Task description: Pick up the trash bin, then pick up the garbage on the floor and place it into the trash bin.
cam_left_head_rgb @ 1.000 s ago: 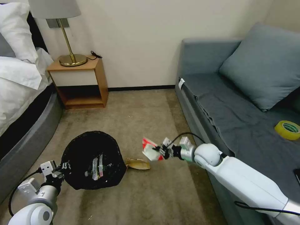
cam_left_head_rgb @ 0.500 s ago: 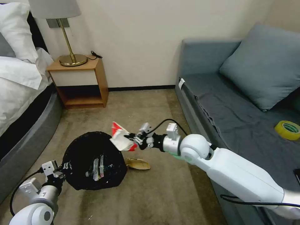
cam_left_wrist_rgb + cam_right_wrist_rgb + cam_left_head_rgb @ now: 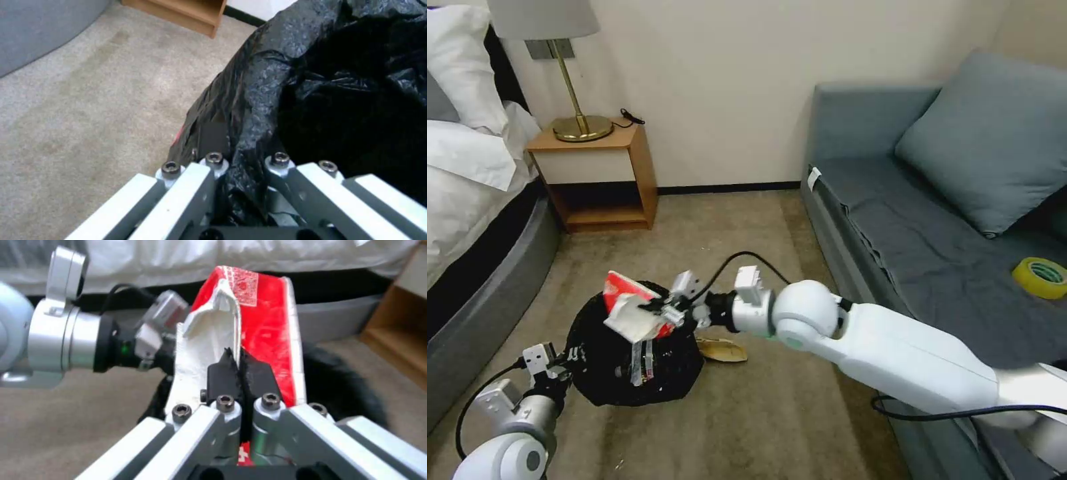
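Wrapper (image 3: 721, 349) just beside trash bin (image 3: 594, 383).

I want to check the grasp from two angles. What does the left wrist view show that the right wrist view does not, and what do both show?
Left wrist view alone: the left pincer shut on the folded rim of the trash bin.
Right wrist view alone: the right pincer shut on the red-white packet, with the left arm beyond it.
Both: the black bag, beige carpet, and wooden nightstand.
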